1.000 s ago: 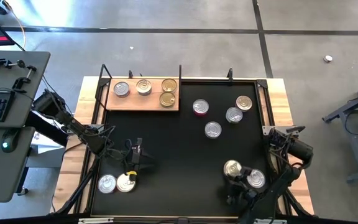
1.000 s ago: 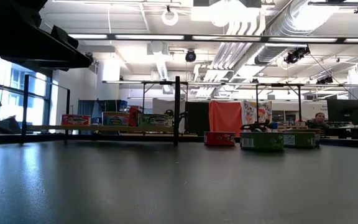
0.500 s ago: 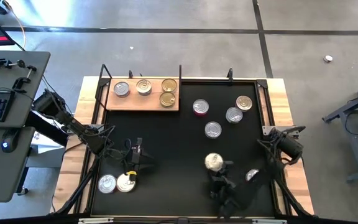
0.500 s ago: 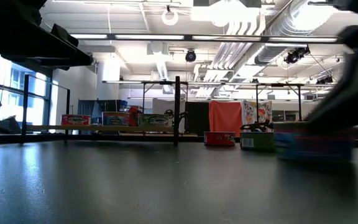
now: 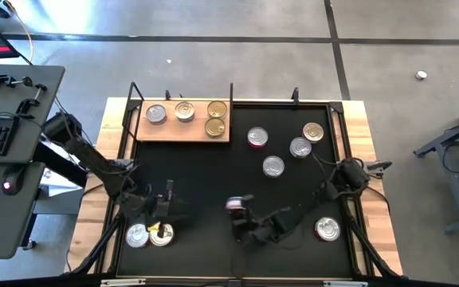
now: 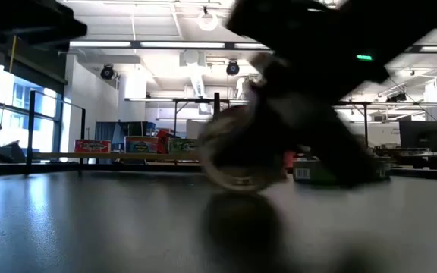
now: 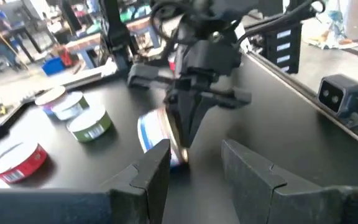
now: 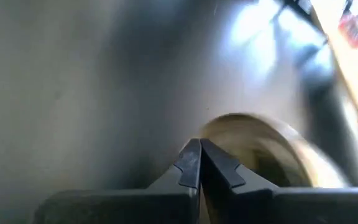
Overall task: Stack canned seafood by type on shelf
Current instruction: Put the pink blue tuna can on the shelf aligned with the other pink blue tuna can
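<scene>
Cans all over the place. Four up on the shelf at the far left corner: three in a row along the back, a fourth just in front of the rightmost one. Four more loose on the mat to the right of the shelf, one with red sides nearest it. Another alone at the near right, and a pair side by side at the near left.

Right gripper stretched out low over the middle of the mat, fingers pressed tight together with the rim of a can pinched between them. Right at the tips, that can tipped up on its edge, blue label showing. Mostly a blur in the low view.

Left gripper over the near left, just beside that pair of cans, pointing across at the tipped one. Fingers partly spread, plain gap between, gripping nothing.
</scene>
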`<action>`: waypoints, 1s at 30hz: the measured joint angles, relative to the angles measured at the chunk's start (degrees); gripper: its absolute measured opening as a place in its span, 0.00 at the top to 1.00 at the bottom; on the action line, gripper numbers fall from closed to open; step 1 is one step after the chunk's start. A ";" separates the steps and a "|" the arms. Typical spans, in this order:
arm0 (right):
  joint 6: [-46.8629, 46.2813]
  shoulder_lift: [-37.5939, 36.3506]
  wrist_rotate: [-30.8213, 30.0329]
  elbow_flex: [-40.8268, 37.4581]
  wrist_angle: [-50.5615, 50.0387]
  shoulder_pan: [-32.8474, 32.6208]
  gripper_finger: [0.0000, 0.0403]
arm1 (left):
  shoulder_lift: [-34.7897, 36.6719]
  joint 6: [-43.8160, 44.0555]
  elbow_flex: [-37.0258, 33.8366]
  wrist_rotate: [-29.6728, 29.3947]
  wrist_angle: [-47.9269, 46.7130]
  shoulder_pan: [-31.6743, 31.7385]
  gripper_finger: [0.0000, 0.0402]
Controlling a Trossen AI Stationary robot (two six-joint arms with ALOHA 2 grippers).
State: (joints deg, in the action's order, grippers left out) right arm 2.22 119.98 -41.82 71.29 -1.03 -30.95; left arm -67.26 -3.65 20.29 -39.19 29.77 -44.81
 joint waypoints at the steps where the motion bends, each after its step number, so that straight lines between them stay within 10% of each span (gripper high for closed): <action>1: 2.85 -0.06 0.00 0.01 2.15 0.49 1.00 | 0.47 -0.03 0.02 -0.31 -0.02 -0.38 0.66; 18: 3.35 -0.30 -3.08 0.10 12.49 -0.63 1.00 | -5.12 3.74 0.06 0.57 -3.78 -0.83 0.64; 30: -2.57 -0.36 -2.07 0.17 10.24 -0.71 1.00 | 0.49 5.50 0.09 1.51 -16.37 3.33 0.39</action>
State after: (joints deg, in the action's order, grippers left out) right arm -0.35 119.61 -43.89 71.46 9.21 -31.66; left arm -66.77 1.85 20.38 -37.68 13.40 -41.47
